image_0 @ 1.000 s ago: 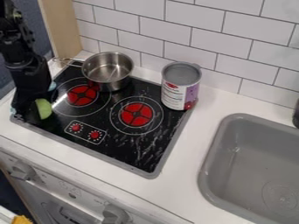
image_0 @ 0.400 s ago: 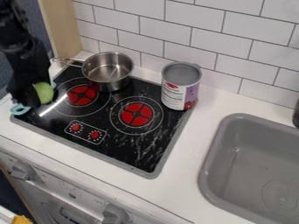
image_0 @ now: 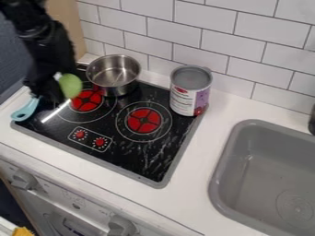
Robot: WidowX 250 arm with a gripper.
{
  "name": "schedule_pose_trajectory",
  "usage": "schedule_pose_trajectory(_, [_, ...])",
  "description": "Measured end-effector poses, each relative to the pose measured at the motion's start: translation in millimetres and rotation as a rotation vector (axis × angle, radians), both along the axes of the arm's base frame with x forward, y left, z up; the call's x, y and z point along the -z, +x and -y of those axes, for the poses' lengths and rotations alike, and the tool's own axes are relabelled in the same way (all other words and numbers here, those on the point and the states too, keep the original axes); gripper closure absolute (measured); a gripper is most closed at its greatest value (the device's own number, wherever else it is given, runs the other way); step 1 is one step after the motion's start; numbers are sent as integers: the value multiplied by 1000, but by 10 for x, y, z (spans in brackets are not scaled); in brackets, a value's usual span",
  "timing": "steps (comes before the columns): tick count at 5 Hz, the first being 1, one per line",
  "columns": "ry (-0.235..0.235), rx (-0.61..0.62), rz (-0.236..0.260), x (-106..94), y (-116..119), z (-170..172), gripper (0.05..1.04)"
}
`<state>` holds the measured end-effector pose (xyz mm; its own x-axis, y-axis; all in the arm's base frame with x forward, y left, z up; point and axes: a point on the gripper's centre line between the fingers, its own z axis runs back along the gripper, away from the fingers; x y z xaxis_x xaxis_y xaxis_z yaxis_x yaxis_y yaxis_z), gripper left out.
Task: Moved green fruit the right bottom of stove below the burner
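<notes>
Green fruit [image_0: 70, 85] is clamped in my tool [image_0: 57, 89], above the left part of the stove [image_0: 126, 154] and close to a red burner [image_0: 90, 103]. Right of my tool stands a steel pot [image_0: 113, 73], with a can [image_0: 192, 92] farther right and the sink [image_0: 226, 159] well apart. A light blue utensil [image_0: 26, 110] lies at my tool's lower left.

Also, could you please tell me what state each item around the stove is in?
Round green fruit: held up off the stove.
Black two-finger pincer: holding the fruit over the stove's left side.
Silver metal pot: upright, uncovered.
White-and-purple can with grey top: upright, closed.
Light blue utensil: lying down at the stove's corner.
Black stove: on or off, cannot tell.
</notes>
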<state>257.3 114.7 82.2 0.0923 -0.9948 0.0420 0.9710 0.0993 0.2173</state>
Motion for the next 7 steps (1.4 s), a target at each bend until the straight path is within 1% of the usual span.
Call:
schedule_pose_trajectory(1, [2, 160, 1, -7, 32, 434, 397])
schedule_pose_trajectory(2, [1, 236, -25, 161, -76, 677, 397])
schedule_pose_trajectory(3, [15, 305, -35, 267, -128, 840, 397])
schedule_pose_trajectory(4, [24, 358, -56, 456, -171, 995, 397])
schedule_pose_trajectory(5, [34, 385, -55, 567, -182, 1068, 397])
schedule_pose_trajectory(6, [30, 401, -59, 651, -163, 1109, 397])
schedule_pose_trajectory(7, [43, 409, -69, 755, -135, 1089, 398])
